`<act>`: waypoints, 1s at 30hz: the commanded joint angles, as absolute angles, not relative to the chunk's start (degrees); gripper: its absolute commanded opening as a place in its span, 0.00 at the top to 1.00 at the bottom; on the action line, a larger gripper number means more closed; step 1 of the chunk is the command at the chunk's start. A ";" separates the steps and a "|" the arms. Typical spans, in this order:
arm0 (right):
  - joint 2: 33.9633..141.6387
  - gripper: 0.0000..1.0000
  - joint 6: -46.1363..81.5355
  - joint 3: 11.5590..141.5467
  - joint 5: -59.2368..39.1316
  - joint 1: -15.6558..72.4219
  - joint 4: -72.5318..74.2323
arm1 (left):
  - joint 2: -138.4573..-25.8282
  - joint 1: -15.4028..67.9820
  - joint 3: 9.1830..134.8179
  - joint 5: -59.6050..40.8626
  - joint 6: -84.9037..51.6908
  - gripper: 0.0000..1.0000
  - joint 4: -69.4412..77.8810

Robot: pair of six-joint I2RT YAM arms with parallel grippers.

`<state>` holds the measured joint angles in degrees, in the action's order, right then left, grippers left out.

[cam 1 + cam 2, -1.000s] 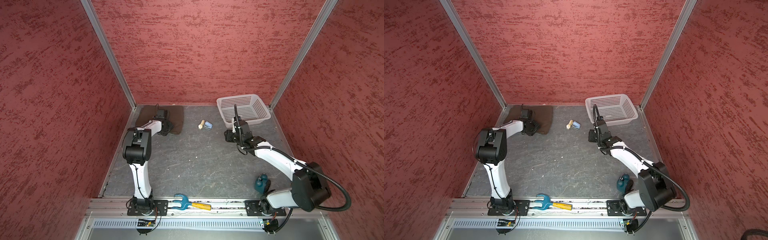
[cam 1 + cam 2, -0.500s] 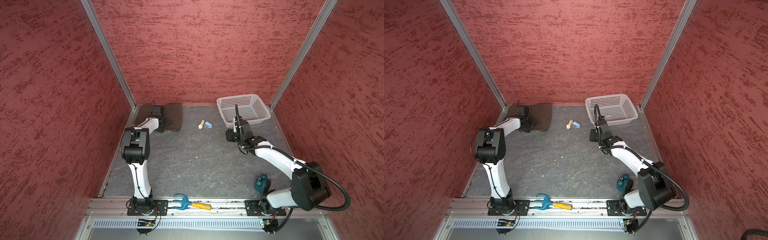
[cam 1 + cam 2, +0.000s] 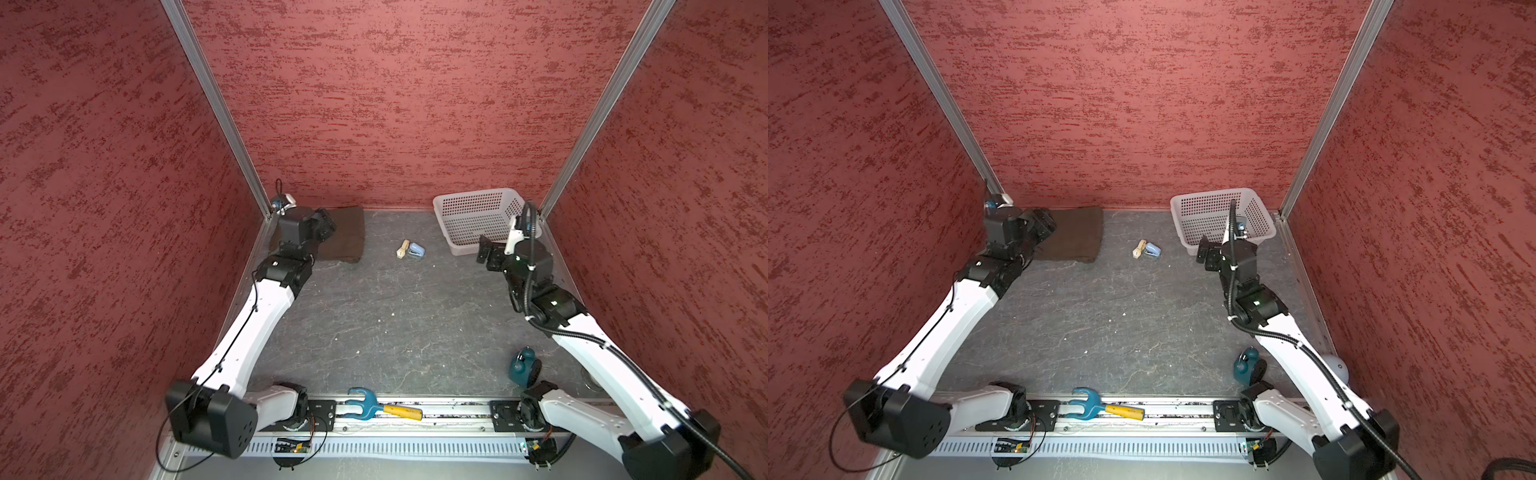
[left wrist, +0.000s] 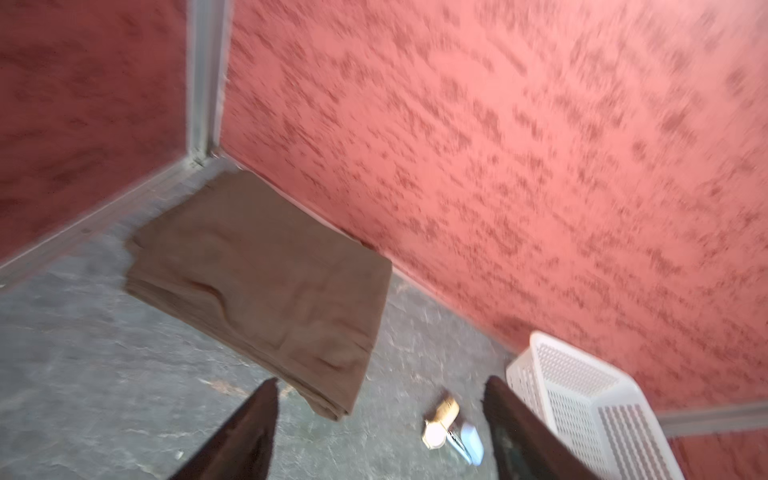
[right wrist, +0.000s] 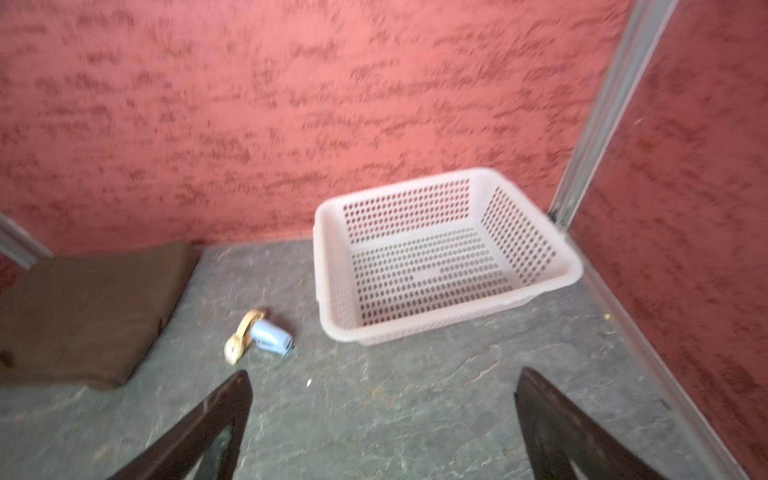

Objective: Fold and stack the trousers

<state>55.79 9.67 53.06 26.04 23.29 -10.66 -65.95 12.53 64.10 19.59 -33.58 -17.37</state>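
The trousers [image 3: 345,237] [image 3: 1077,237] lie folded into a flat dark olive-brown bundle in the far left corner, against the back wall. My left gripper [image 3: 324,224] [image 3: 1044,224] hangs at the bundle's left edge. In the left wrist view it [image 4: 380,382] is open and empty, and the trousers [image 4: 257,270] lie well below and beyond its fingertips. My right gripper [image 3: 484,249] [image 3: 1204,249] stands in front of the white basket. In the right wrist view it [image 5: 384,374] is wide open over bare floor, with the trousers [image 5: 83,311] far to one side.
A white perforated basket [image 3: 473,197] [image 5: 328,266] stands empty at the back right corner. A small blue stapler with a beige piece [image 3: 409,250] [image 5: 266,336] lies between the trousers and the basket. A blue-and-yellow tool [image 3: 382,409] lies on the front rail, a teal object [image 3: 521,365] near the right base.
Both grippers have opened wider. The left one pushed the folded trousers back into the corner and now stands off them. The right one drifted right, toward the basket.
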 commanded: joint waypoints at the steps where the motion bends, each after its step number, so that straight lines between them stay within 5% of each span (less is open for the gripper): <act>1: 50.82 0.01 6.39 49.36 37.38 23.03 -6.76 | -58.98 12.85 54.97 27.60 -32.99 0.09 -15.75; 2: 49.17 0.01 5.39 47.50 41.14 22.94 -4.66 | -55.87 12.68 51.62 28.27 -33.85 0.00 -14.92; 7: 41.99 0.01 -9.34 27.34 46.67 20.81 25.07 | -46.17 10.69 37.92 29.92 -41.00 0.01 -10.69; 11: 40.12 0.01 -1.56 25.63 43.70 19.01 17.71 | -42.71 7.57 32.97 24.00 -43.78 0.01 -9.87; 22: 40.97 0.01 5.66 22.28 47.27 17.45 19.28 | -45.34 7.90 29.23 30.73 -37.78 0.01 -5.50; 30: 39.64 0.01 23.84 21.68 42.65 16.78 14.69 | -45.22 8.00 24.38 30.61 -35.96 0.01 -2.12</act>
